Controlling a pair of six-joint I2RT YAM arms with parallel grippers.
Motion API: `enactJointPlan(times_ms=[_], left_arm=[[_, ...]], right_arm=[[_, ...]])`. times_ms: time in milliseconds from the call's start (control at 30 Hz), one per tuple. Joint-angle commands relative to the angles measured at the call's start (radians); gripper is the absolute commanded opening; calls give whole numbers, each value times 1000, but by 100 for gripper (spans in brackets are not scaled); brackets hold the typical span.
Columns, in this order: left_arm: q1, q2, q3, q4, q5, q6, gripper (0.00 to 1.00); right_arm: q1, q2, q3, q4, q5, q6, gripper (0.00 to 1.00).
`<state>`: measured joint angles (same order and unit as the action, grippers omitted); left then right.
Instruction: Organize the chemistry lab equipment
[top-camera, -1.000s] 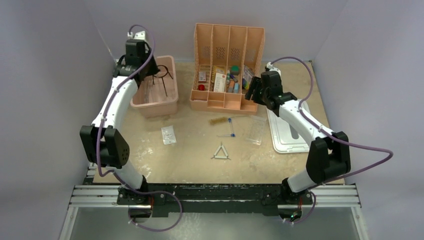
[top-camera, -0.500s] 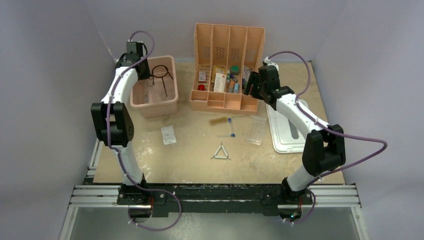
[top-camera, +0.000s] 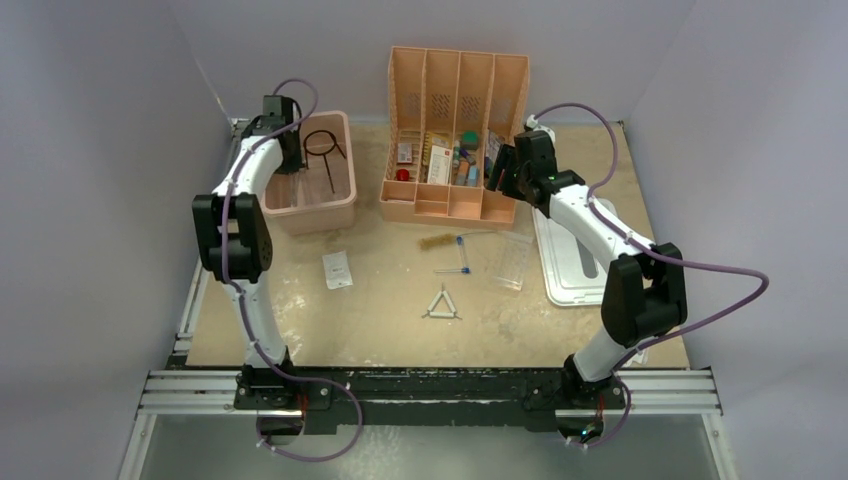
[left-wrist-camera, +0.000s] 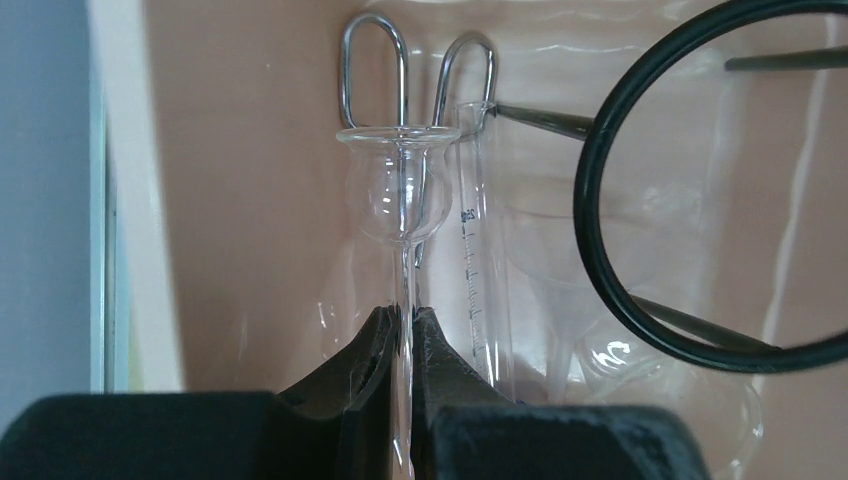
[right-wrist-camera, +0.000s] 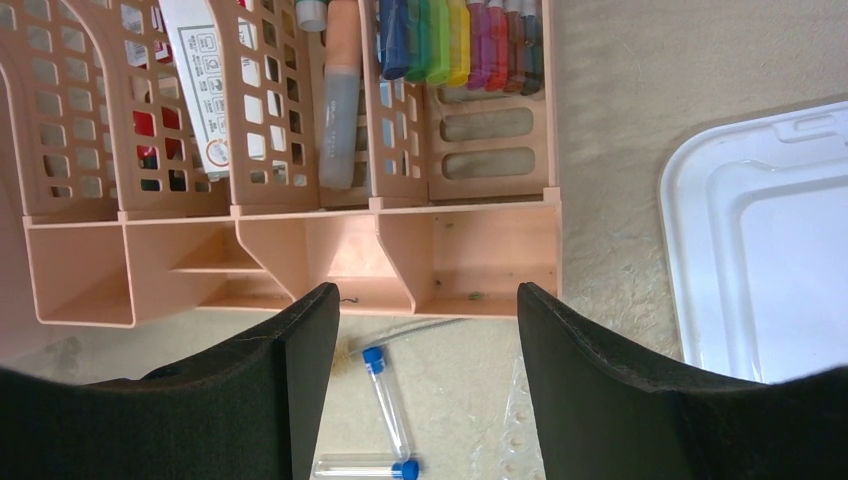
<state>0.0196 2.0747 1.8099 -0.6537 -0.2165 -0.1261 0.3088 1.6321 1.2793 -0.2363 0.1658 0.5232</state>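
My left gripper is shut on the thin stem of a clear glass bulb tube, held over the pink bin. In the bin lie the black wire ring tripod, metal tongs and a graduated glass tube. My right gripper hangs open and empty above the right end of the orange organizer. On the table lie the white triangle, a clear packet and the clear tube rack.
The bin's white lid lies at the right, beside the right arm. A small brush lies in front of the organizer. Grey walls close in the left, right and back of the table.
The left arm has lowered the gripper with the glass tube over the bin's left part. The right arm shifted slightly; its jaws stayed open.
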Motion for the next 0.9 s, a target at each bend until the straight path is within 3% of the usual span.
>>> enactJointPlan(times_ms=[0, 667, 867], left_arm=[[8, 28, 39, 15, -22, 31, 1], [23, 96, 30, 67, -55, 40, 12], [26, 94, 48, 52, -54, 33, 21]], right_arm=[[4, -5, 44, 4, 11, 14, 67], [4, -2, 52, 0, 16, 8, 67], [5, -5, 44, 8, 16, 8, 67]])
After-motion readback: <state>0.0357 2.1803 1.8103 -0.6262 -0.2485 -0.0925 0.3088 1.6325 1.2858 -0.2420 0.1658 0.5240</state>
